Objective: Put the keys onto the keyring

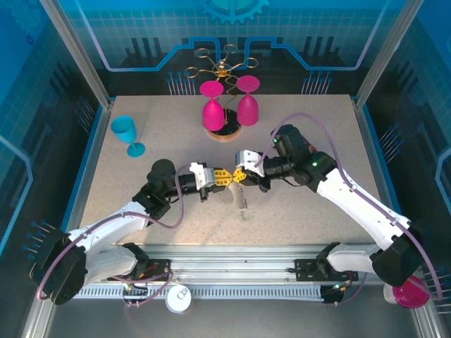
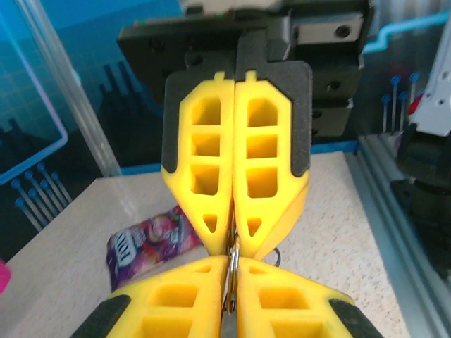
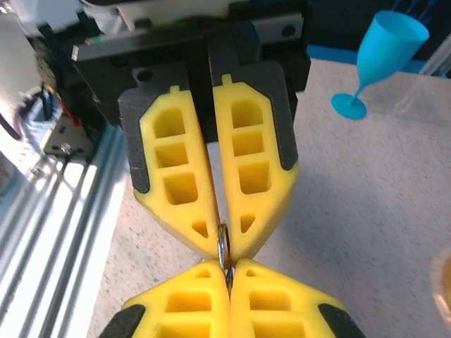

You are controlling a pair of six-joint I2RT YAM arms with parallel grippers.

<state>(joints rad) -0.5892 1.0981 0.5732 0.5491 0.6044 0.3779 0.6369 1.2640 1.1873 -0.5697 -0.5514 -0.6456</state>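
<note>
My left gripper (image 1: 227, 177) and right gripper (image 1: 241, 174) meet tip to tip above the middle of the table. The right is shut on the keyring's short string of small silvery rings (image 2: 233, 262); the left is still slightly open around them. In the left wrist view my own fingers (image 2: 176, 303) reach around a ring from below, and the right gripper's fingers (image 2: 268, 211) pinch it from above. A thin dark loop (image 2: 276, 256) peeks out behind them. In the right wrist view a ring (image 3: 223, 243) bridges both pairs of tips. A small pale dangling bit (image 1: 242, 201) hangs below; I cannot tell if it is the keys.
A purple snack packet (image 2: 151, 243) lies on the table by the right arm. Two pink glasses (image 1: 213, 113) hang at the gold wire rack (image 1: 222, 69) at the back. A blue glass (image 1: 127, 134) stands at the back left.
</note>
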